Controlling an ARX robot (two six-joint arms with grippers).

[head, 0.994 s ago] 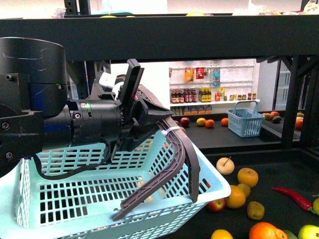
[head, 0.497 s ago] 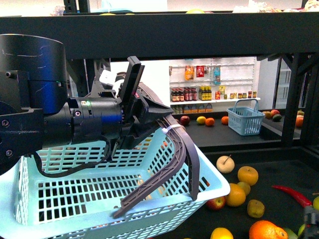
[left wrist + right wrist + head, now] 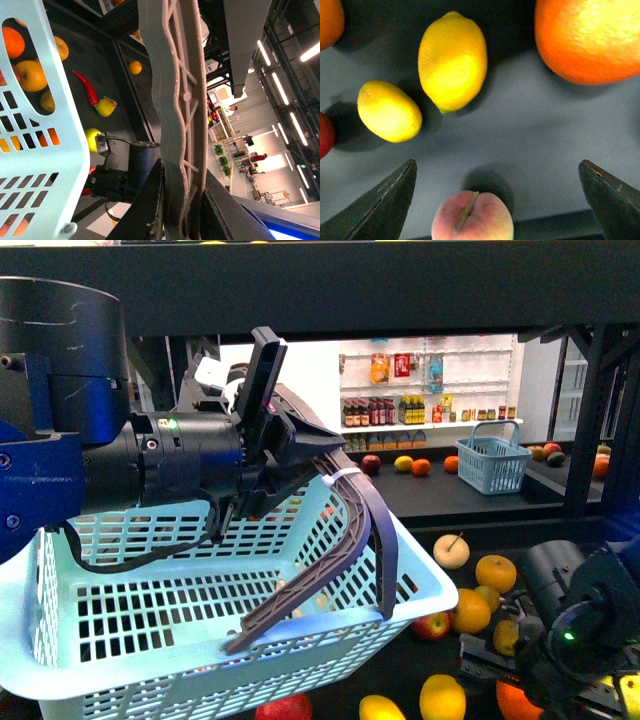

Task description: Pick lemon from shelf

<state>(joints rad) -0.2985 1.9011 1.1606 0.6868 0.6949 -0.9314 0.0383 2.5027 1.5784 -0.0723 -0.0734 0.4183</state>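
Left arm: my left pincer [image 3: 310, 468] is clamped on the dark lattice handle [image 3: 175, 100] of the pale blue perforated plastic basket [image 3: 150, 600], which it holds up. It is occupied and out of this pick.
Shelf: the big black metal rack [image 3: 300, 295]. The fruit lies loose on its dark lower tray.
Neighbour, left: a small yellow egg-shaped fruit [image 3: 389, 111] lies just beside the lemon, not touching it.
Lemon: a bright yellow smooth oval with a nub [image 3: 452, 60], lying on the tray and free on all sides.
Neighbour, right: a large round orange [image 3: 590, 37], near the lemon but with a clear gap.
Right arm: my right pincer [image 3: 497, 167] is spread wide and empty above the tray. This is much the nearer arm.
Relation: the lemon lies ahead of the open fingers, off-centre towards the finger on the egg-fruit's side.
Axis: the long axis runs roughly along my reach, nub end towards the pincer, so the fingers would close across its narrow width.
Obstacle: a pink-yellow peach [image 3: 472, 217] sits between the fingers, closer in than the lemon.
Judgement: advance past the peach and shift towards the egg-fruit side before descending.
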